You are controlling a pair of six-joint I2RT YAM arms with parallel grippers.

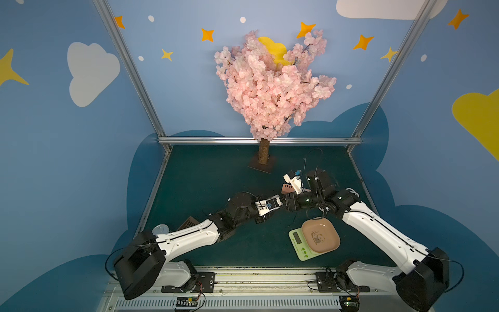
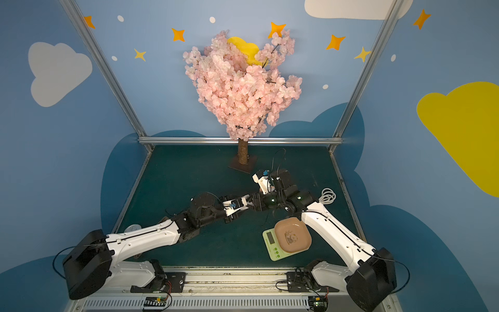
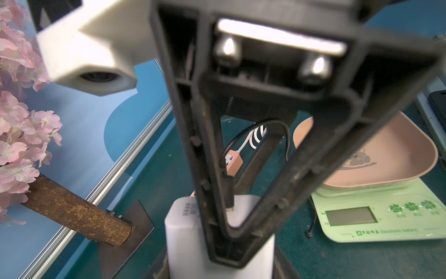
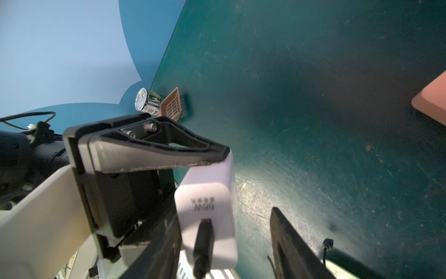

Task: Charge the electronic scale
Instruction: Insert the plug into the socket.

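One white charger block (image 4: 207, 190) is being pinched by the left end effector (image 3: 218, 241) mid-bench (image 1: 216, 175), the right end effector (image 4: 226, 217) spread around it, while the light-looking, rigid electronic scale (image 1: 314, 239) is sitting near right, best gripped by its base edges.

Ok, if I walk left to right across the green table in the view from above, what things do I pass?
In a top view: silver can → brown slotted piece → blossom tree trunk → electronic scale.

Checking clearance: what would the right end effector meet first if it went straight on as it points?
Likely the white charger, sitting between its open fingers and gripped by the left end effector.
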